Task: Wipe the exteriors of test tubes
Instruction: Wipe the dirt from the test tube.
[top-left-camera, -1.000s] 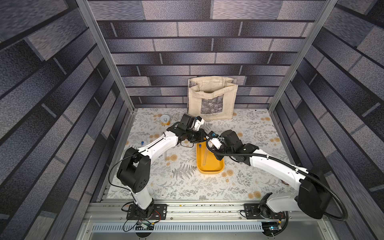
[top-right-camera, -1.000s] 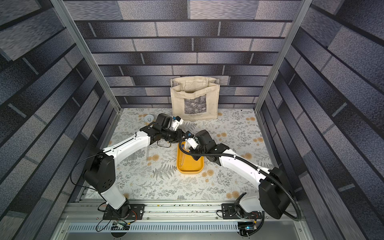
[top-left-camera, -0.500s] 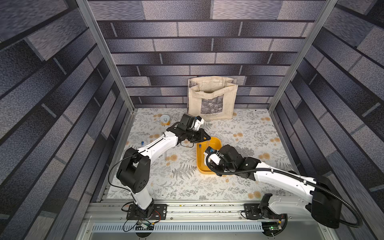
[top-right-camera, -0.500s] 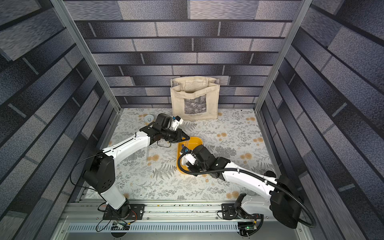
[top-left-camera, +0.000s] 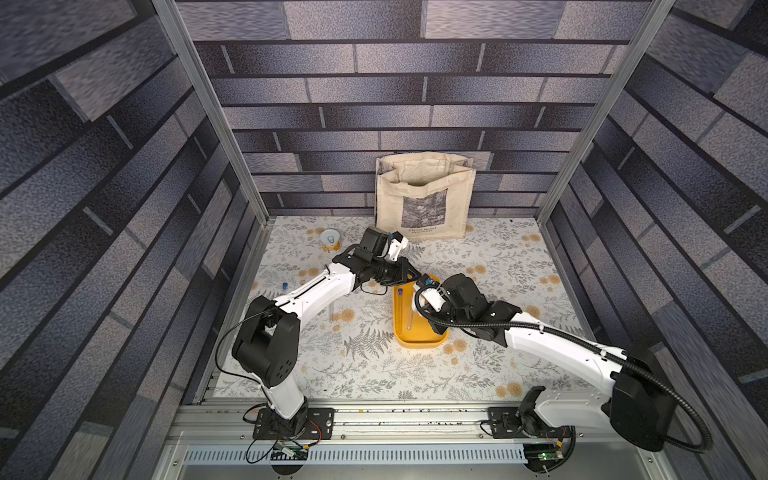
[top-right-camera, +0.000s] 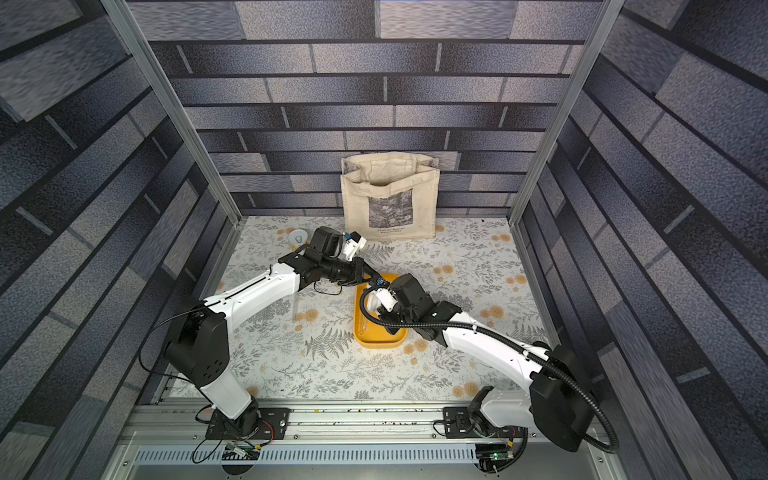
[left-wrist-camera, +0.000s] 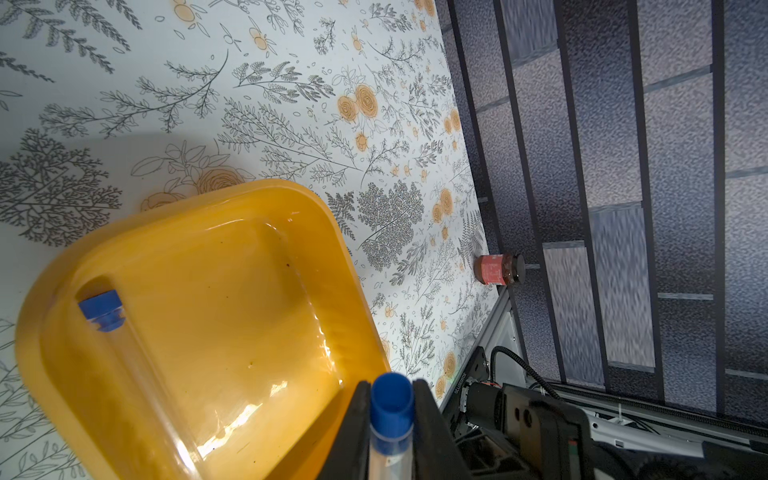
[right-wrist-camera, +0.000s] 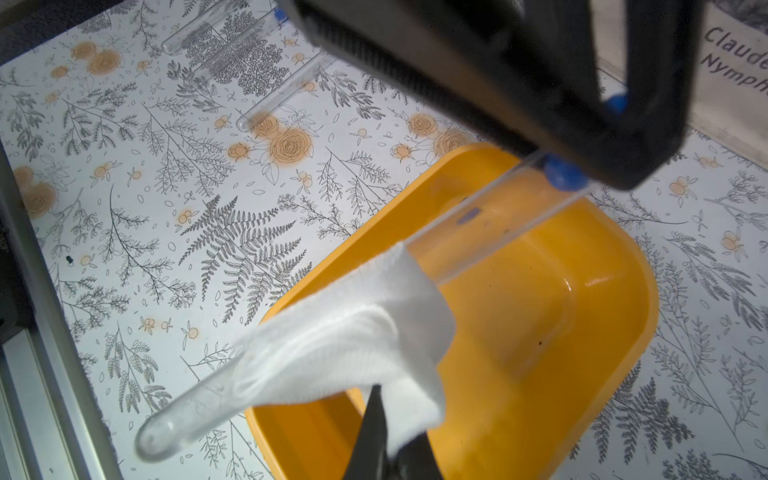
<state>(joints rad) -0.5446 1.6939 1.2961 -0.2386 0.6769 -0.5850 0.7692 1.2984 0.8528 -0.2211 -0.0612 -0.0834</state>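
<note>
Presently, a tube (left-wrist-camera: 390, 451) is clamped at its capped end between the narrowly set jaws of the left gripper (left-wrist-camera: 391, 415). Its blue cap (left-wrist-camera: 391, 397) projects just past the fingertips. The tube is held in the air over the yellow tray (right-wrist-camera: 602, 332), reaching from the left gripper toward the right gripper (right-wrist-camera: 390, 453).

A white cloth (right-wrist-camera: 353, 340) is draped over the middle of the held tube. The tube's rounded closed end (right-wrist-camera: 162, 436) protrudes beyond the cloth. The lower corner of the cloth is pinched between the closed jaws of the right gripper. Whether the tube itself is squeezed by those jaws cannot be told.

A second tube (left-wrist-camera: 141, 374) is laid inside the tray along one long wall, its cap near the end wall. Three further tubes are laid on the floral mat (right-wrist-camera: 166, 208) beside the tray, apart from it.

A canvas bag (top-left-camera: 424, 208) is stood against the back wall. A small jar (left-wrist-camera: 498, 269) is placed at the mat's edge, against a side wall.
</note>
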